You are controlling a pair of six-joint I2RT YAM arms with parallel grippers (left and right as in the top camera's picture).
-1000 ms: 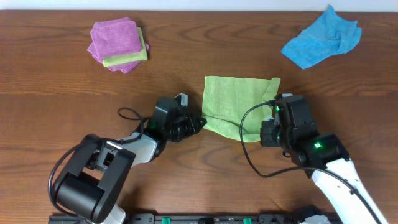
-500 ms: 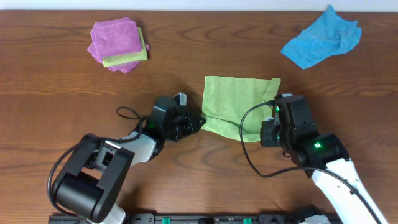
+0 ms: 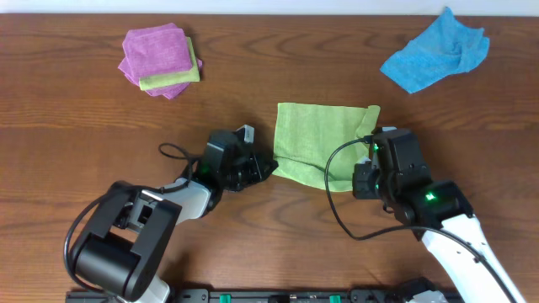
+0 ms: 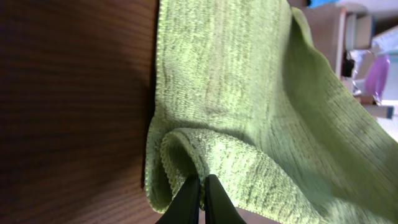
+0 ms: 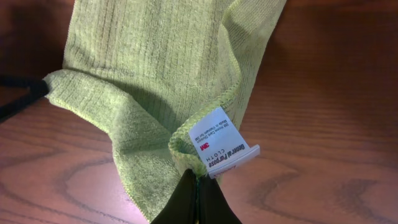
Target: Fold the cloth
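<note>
not much to report over the last second, honestly. nearest the robot, the left gripper (image 4: 200, 186) has just pinched tight on the near-left corner of the cloth (image 3: 324, 135), fingers together with the hem curled up between them. it wobbles a hair and ends up where it was. the right gripper (image 5: 197, 180) hasn't budged either, clamped on the cloth's near-right corner right under the white tag (image 5: 222, 142).

the cloth sits mid-table (image 3: 253, 93), near edge bunched and a bit raised between the two grips, far half lying flat on the wood. my read: both grabs are set and the actual fold hasn't started, so the near edge would next have to be carried over toward the far edge.

way beyond the cloth, a purple stack (image 3: 156, 57) sits off to its far left and a blue cloth (image 3: 434, 52) to its far right, both well apart from it and unmoved.
</note>
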